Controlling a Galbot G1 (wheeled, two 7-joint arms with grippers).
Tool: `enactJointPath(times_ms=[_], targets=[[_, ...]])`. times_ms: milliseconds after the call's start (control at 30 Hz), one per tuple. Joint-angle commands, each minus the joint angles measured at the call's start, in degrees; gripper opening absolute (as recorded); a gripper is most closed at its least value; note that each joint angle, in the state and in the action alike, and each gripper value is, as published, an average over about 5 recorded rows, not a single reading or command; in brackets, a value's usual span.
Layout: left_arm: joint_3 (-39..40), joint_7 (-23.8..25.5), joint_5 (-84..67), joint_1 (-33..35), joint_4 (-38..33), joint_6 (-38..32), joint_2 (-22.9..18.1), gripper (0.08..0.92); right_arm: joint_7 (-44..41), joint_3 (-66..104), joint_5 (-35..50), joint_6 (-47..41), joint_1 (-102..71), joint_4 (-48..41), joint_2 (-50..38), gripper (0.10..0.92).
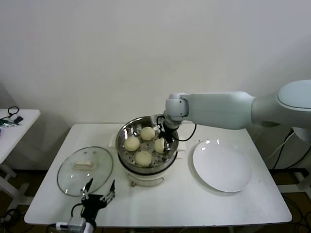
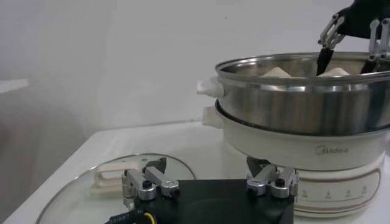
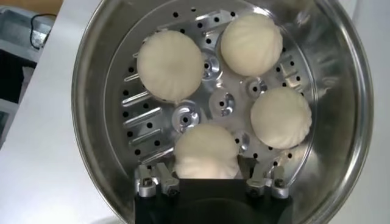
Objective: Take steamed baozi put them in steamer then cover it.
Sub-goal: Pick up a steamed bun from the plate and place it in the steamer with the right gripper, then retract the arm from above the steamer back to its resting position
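Nearest us, the left pincer [image 1: 98,191] hangs wide apart and empty, in front of the steamer [image 1: 146,127], beside the cover [image 1: 85,170] lying on the counter [image 1: 194,204]. The right pincer [image 1: 165,141] stands inside the steamer, parted around the fourth baozi [image 3: 205,151]; all four baozi rest on the tray. We judge loading complete; covering comes next.

right arm [image 1: 228,109]: glossy white rounded shells, grey-white elbow joint, black cable looped at wrist | right gripper [image 1: 166,137]: black body, silver linkages with screws | left gripper [image 1: 98,190]: black body, thin black fingers, silver hinged knuckles, yellow wire
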Motion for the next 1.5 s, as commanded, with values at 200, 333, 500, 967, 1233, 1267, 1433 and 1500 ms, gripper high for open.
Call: enactJointPath(times_ms=[200,333,500,967,1233,1267,1433,1500], targets=[[-0.41,0.18,0.24,0.11,-0.92,1.23,0.39,0.823,-0.06,7.76,10.57,3.84,6.82,1.10,-13.15,0.821],[-0.19,-0.43,-0.43,-0.67,-1.14,2.26,0.52,0.823,15.51,21.74,11.67,3.77,-2.84,2.89,-21.92,0.823],[0.26,-2.07,-0.93,-2.35,-0.96,3.46,0.66,0.823,28.96,40.52,3.99,6.33,-19.47,6.06,-32.07,0.823],[-0.35,-5.82,-1.43,-6.41,-0.91,4.24,2.52,0.823,43.13,105.72,-5.59,14.77,-87.43,19.11,-40.58,0.823],[-1.52,-7.02,3.47,-6.15,-0.23,-0.01,3.38,0.823,38.60,128.44,-11.38,25.42,-112.91,21.75,-25.99,0.823],[-1.76,-7.11,4.14,-6.07,0.04,-0.41,3.54,0.823,38.06,129.52,-12.33,27.48,-114.91,21.70,-23.90,0.823],[-2.54,-7.47,7.39,-5.57,0.99,-1.91,4.25,0.823,34.99,131.62,-15.52,37.00,-121.06,20.51,-15.79,0.823],[-2.80,-7.75,9.09,-5.35,1.27,-2.76,4.59,0.823,34.08,131.57,-15.27,40.67,-122.83,20.05,-12.96,0.823]])
